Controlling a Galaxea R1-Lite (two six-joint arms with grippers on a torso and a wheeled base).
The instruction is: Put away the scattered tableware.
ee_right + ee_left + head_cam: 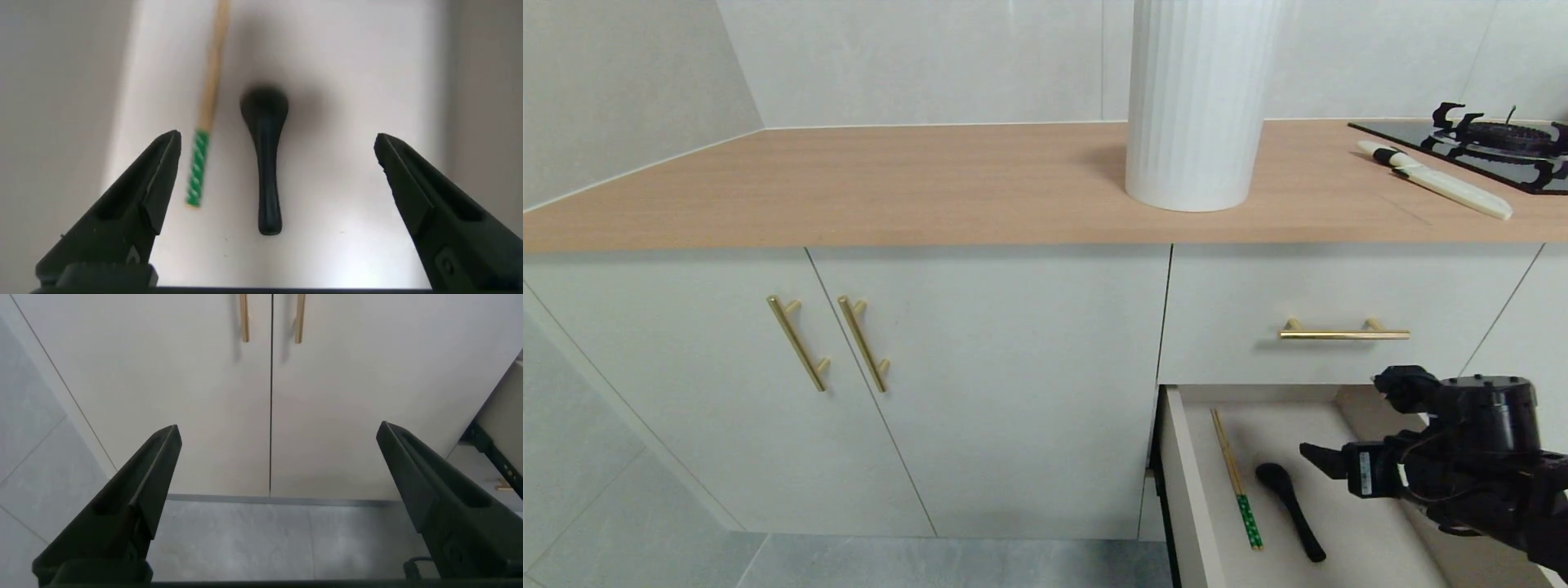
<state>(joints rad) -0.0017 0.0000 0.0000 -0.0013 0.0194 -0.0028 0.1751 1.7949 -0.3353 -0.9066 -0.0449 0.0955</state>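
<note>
Right gripper (276, 139), jaws spread wide and holding nothing, hangs over the open drawer (1188, 490). Directly beneath the gap between its fingers lies a black spoon (268, 175), bowl toward the cabinet, handle toward the drawer front. Just beside the spoon, on the robot's left, lies a pair of chopsticks (208, 90) with green-patterned ends. They run nearly parallel to the spoon without touching it. Both pieces rest flat on the drawer floor and appear to be put away already.

Outward and upward, a pale knife (1437, 180) lies on the wooden counter (931, 188), just beside the black stove (1494, 143). It sits to the right of a tall white ribbed vessel (1194, 98). By judgement it is the one scattered item left to collect. Its long axis runs diagonally, the black-banded handle end toward the back wall and the tip toward the counter's front edge. From the right jaws the knife lies above and farther back, almost straight over the drawer.

Left gripper (278, 437), jaws likewise apart and empty, faces the lower part of the closed cabinet doors (204, 400), low and well apart from the knife. The right arm is therefore the nearer one. A grasp would probably require it to rise clear of the drawer and turn its jaws across the diagonal blade.
</note>
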